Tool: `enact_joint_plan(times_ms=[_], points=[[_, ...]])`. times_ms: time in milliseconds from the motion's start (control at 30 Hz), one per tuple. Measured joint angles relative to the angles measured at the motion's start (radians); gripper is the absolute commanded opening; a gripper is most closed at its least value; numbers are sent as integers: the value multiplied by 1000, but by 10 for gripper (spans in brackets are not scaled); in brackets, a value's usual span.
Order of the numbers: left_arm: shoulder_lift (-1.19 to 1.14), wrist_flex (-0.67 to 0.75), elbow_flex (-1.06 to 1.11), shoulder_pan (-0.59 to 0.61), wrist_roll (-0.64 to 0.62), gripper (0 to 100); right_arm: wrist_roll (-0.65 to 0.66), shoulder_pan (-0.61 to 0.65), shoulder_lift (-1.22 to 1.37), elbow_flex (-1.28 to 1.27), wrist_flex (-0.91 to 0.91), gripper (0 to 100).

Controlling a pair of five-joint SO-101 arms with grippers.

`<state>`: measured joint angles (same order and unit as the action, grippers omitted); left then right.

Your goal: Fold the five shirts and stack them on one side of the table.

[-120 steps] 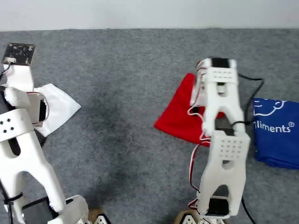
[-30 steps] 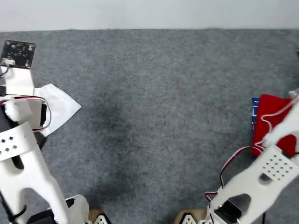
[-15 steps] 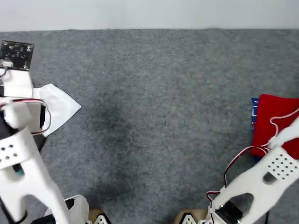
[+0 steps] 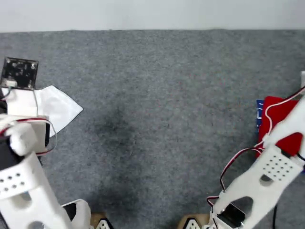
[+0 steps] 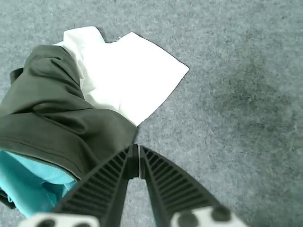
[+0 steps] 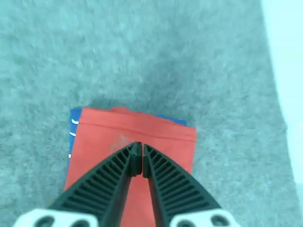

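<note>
The red shirt (image 6: pixel 170 142) is lying folded on top of the folded blue shirt (image 6: pixel 74 118), whose edge is peeking out along one side and at the far corners. This small stack is sitting at the right end of the grey desk (image 4: pixel 167 119), close to the desk's side edge, beyond which a pale strip is showing. The right gripper (image 6: pixel 138 146) is hanging over the near part of the red shirt with its jaws pressed together and nothing between them; it is not touching the cloth. At the left end, the white shirt (image 5: pixel 132 75) is lying flat with one corner pointing toward the middle of the desk, the dark shirt (image 5: pixel 47 109) is lying bunched over part of it, and a teal shirt (image 5: pixel 23 179) is poking out from under the dark one. The left gripper (image 5: pixel 138 152) is pointing down at bare desk just beside the dark shirt's hem, jaws closed and gripping nothing. Between the two groups of shirts, a wide stretch of desk is lying open as far as the back edge.
</note>
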<state>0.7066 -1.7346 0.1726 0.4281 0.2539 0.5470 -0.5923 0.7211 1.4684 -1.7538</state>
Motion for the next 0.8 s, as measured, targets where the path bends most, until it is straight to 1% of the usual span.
enact_joint_plan(times_ms=[133,367,600,733,800], points=[[26,0,44,0,0,13,-11,-2,-173,-215,0,8],[26,0,44,0,0,13,-17,-2,-517,-713,0,9],[26,0,44,0,0,13,-173,2,-795,-1066,-2,9],[38,0,44,0,-5,13,-241,35,-933,-1246,-2,9],[48,0,44,0,-31,13,-259,66,-1010,-1350,-2,9]])
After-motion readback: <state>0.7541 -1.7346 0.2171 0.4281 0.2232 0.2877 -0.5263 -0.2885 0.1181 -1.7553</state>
